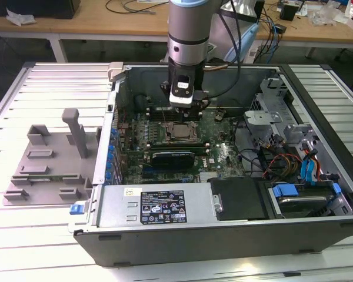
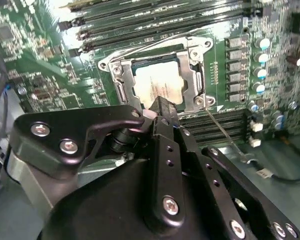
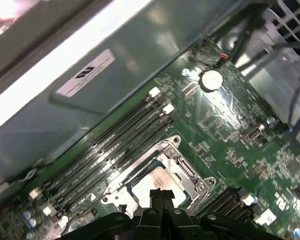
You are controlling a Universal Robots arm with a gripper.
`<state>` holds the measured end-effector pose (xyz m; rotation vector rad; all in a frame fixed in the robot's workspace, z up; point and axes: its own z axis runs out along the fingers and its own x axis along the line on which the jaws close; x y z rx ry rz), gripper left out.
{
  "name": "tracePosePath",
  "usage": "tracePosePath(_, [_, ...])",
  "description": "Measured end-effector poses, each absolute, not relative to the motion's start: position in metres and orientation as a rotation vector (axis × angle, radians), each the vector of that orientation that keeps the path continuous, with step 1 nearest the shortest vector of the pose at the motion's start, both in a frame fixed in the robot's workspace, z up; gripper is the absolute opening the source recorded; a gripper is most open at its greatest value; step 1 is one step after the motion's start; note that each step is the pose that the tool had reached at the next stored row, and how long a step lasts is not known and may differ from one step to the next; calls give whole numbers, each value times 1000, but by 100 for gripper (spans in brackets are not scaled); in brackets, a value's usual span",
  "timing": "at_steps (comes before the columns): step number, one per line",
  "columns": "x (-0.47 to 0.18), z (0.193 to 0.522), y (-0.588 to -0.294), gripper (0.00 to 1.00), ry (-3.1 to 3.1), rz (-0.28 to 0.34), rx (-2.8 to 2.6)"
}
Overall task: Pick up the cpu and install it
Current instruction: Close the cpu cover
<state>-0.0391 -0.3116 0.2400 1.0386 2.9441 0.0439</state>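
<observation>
Cpu [image 2: 156, 86], pale silvery square, flat in socket frame [image 2: 191, 75], pincer [image 3: 161, 196] closed empty just above it

No text can be read with certainty. A black label [image 1: 163, 207] with small white print and rows of symbols is seen on the grey metal cover [image 1: 120, 208] at the near side of the computer case, toward the exterior view's left, and a narrow white strip label [image 1: 131, 191] is placed just to the left of it, but the print on both is too small to be made out. In the first wrist view a white sticker [image 3: 85, 73] with a dark mark is seen on the case wall [image 3: 155, 45], and in the second wrist view faint lines of print are seen on the cpu [image 2: 157, 89], none of them legible.
</observation>
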Motion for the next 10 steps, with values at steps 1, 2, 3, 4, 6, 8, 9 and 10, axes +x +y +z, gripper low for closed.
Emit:
tracePosePath(1, [-39,240,-312,11,2971,44,961])
tracePosePath(2, [-39,240,-312,11,2983,45,923])
tracePosePath(3, [-39,240,-312,11,3000,45,869])
tracePosePath(4, [-39,240,-312,11,3017,45,812])
tracePosePath(6, [-39,240,-312,11,3051,46,676])
tracePosePath(8, [-39,240,-312,11,3065,46,613])
tracePosePath(9, [-39,240,-312,11,3082,47,528])
tracePosePath(10, [-39,240,-312,11,3093,47,461])
